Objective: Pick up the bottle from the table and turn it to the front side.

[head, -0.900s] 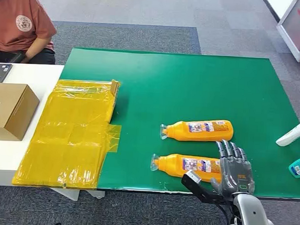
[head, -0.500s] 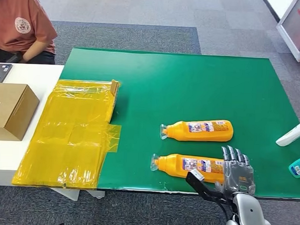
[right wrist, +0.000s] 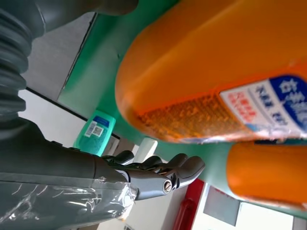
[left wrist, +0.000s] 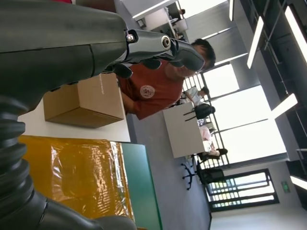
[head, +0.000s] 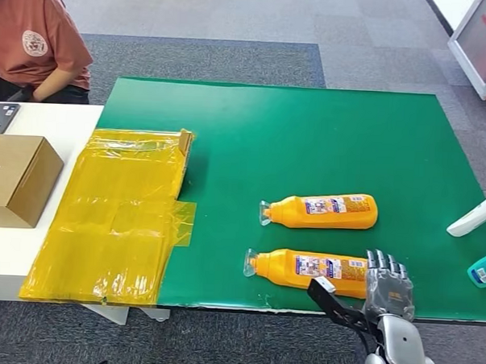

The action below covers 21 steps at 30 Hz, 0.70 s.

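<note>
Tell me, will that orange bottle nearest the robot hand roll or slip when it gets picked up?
Probably it could roll: the near orange bottle lies on its side on the flat green mat, with a rounded body. Its smooth plastic and glossy label look somewhat slippery. It seems stiff enough to hold its shape. The right robot hand sits at its base end, fingers apart.

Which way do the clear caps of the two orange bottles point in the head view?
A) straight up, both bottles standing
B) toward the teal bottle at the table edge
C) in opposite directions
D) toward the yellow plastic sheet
D: the near orange bottle and the far orange bottle both lie flat, caps toward the yellow plastic sheet.
</note>
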### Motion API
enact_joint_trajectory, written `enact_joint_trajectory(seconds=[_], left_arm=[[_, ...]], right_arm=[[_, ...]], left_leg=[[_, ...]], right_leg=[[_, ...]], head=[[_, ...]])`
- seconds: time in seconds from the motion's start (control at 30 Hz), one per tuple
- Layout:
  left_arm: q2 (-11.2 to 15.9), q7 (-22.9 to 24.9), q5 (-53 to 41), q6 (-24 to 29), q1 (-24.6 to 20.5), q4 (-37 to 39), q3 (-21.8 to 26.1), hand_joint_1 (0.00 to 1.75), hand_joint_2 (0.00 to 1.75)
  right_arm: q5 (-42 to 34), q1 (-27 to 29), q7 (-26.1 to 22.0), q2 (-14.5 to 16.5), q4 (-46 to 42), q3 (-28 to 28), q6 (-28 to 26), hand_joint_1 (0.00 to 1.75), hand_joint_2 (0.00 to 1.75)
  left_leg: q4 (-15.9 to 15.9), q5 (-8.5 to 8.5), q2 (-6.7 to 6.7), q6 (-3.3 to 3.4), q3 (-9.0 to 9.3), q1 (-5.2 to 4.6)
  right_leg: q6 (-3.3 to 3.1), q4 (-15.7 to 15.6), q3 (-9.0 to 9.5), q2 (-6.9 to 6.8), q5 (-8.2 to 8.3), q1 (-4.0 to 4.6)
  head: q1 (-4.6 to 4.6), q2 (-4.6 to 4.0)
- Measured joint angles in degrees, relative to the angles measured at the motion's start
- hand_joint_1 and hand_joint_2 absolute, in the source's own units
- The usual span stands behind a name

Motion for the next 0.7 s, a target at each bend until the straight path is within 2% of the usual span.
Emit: enact_joint_trajectory(seconds=[0.27,0.53,0.57,0.67,0.7], left_arm=[[0.0,1.0,-0.1,0.3,-0.1,0.0,-0.4,0.00,1.75],[0.0,2.0,-1.6,-0.2,-1.1,0.2,-3.1,0.00,1.75],[0.0,2.1,-1.8,-0.3,-1.1,0.2,-3.5,0.00,1.75],[0.0,2.3,-2.4,-0.5,-1.2,0.3,-4.6,0.00,1.75],[0.0,2.3,-2.5,-0.5,-1.2,0.4,-4.9,0.00,1.75]], right_arm=[[0.0,-2.3,0.6,0.0,3.8,1.1,-0.4,0.00,1.75],[0.0,-5.7,3.1,-1.2,6.7,5.1,-0.6,0.00,1.75],[0.0,-6.1,3.3,-1.4,7.1,5.7,-0.7,0.24,1.75],[0.0,-7.1,3.7,-2.0,8.4,7.3,-0.7,1.54,1.75],[0.0,-7.4,3.8,-2.2,8.8,7.7,-0.7,1.75,1.75]], left_leg=[[0.0,0.01,0.00,-0.01,0.00,0.00],[0.0,0.02,0.00,-0.01,0.01,0.00],[0.0,0.03,0.00,-0.01,0.01,0.00],[0.0,0.03,0.00,-0.01,0.01,0.00],[0.0,0.03,0.00,-0.01,0.01,0.00]], right_leg=[[0.00,0.0,0.00,0.00,0.00,0.00],[0.01,0.0,0.01,0.00,0.02,0.00],[0.01,0.0,0.01,0.00,0.02,0.00],[0.01,0.0,0.00,0.00,0.02,0.00],[0.01,0.0,0.00,0.00,0.01,0.00]], head=[[0.00,0.00],[0.00,0.00],[0.00,0.00],[0.01,0.00],[0.00,0.00]])
